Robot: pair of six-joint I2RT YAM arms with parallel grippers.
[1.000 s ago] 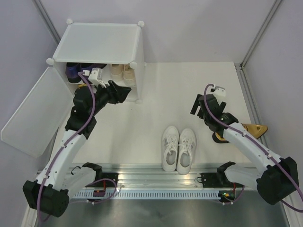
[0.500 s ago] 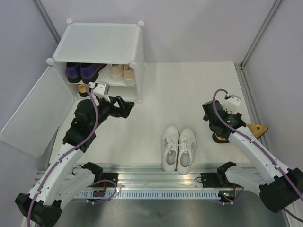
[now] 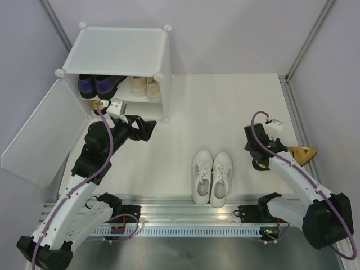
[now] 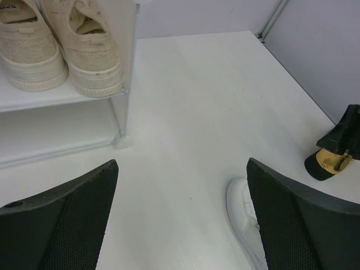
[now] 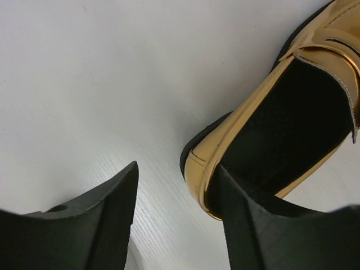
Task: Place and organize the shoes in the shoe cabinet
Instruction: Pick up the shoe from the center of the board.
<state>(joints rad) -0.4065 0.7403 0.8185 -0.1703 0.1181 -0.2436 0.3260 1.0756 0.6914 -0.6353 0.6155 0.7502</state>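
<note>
The shoe cabinet point(image 3: 118, 50) stands at the back left with its door point(image 3: 39, 135) swung open. Purple loafers point(image 3: 93, 84) and beige sneakers point(image 3: 145, 85) sit on its shelf; the beige pair shows in the left wrist view point(image 4: 56, 45). A bit of gold heel point(image 3: 97, 104) shows below the shelf. My left gripper point(image 3: 147, 128) is open and empty in front of the cabinet point(image 4: 183, 208). White sneakers point(image 3: 212, 177) stand at the near middle. My right gripper point(image 3: 256, 158) is open astride the back rim of the other gold heel point(image 3: 301, 153) point(image 5: 270, 129), one finger inside it.
The cabinet's corner post point(image 4: 121, 138) is just past my left gripper's fingertips. One white sneaker's toe point(image 4: 244, 219) lies by my left gripper's right finger. The right wall point(image 3: 332, 84) is close behind the gold heel.
My left gripper has shifted a little toward the near side. My right gripper has come down and toward the near right, onto the back of the gold heel.
</note>
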